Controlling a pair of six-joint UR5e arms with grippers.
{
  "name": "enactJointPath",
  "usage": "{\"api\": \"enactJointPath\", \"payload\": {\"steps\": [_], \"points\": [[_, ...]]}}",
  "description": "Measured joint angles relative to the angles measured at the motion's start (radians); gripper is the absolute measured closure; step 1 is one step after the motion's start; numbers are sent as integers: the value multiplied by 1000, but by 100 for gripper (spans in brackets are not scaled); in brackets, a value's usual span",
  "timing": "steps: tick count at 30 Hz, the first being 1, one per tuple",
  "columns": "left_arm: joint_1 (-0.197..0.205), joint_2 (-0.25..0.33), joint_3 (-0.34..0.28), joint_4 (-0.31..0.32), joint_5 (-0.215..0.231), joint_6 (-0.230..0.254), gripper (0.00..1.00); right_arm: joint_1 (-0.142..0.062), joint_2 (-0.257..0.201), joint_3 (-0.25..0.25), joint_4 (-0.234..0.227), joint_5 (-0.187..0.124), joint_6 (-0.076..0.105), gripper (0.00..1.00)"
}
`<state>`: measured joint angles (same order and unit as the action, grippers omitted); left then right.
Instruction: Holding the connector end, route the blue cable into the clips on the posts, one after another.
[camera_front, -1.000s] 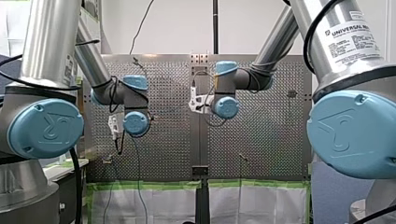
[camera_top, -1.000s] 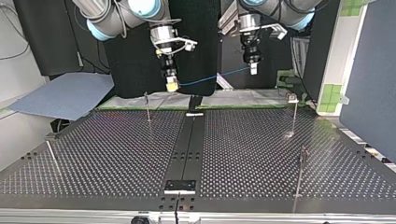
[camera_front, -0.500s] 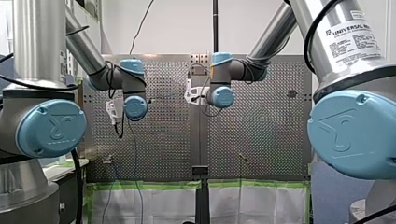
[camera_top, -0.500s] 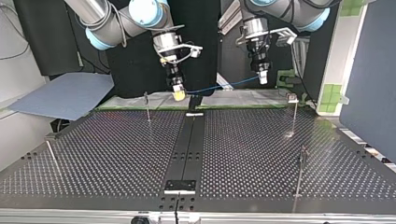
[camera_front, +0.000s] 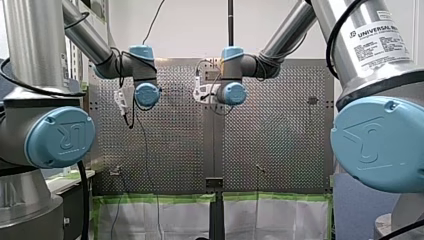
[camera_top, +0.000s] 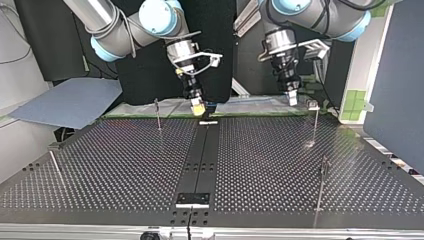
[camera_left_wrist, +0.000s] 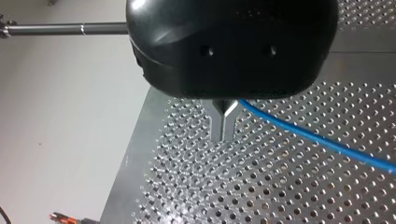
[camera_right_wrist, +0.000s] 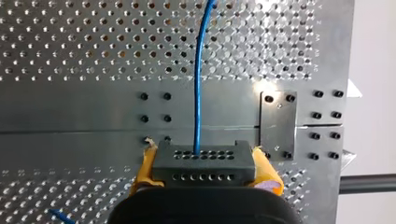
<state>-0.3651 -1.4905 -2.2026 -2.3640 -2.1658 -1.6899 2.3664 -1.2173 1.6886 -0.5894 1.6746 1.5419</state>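
Blue cable (camera_left_wrist: 327, 141) from my left gripper (camera_left_wrist: 224, 135) skirts the table (camera_top: 125, 165) edge.

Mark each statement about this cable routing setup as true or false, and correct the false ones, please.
1. My right gripper holds the dark rectangular connector block between yellow pads. True.
2. My left gripper has its jaws wide open. False: the metal jaws are shut on the thin blue cable.
3. The connector block lies on the perforated metal table. False: my right gripper holds it in the air, with the cable running out ahead of it.
4. Thin metal posts stand on the table. True.
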Motion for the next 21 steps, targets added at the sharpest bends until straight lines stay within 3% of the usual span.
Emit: {"api": "enactJointPath", "payload": {"steps": [13, 21], "points": [[38, 14, 29, -54, 9, 1, 100, 20, 0, -71, 33, -16, -3, 100], [62, 21, 85, -111, 9, -6, 100, 37, 1, -102, 39, -20, 6, 100]]}}
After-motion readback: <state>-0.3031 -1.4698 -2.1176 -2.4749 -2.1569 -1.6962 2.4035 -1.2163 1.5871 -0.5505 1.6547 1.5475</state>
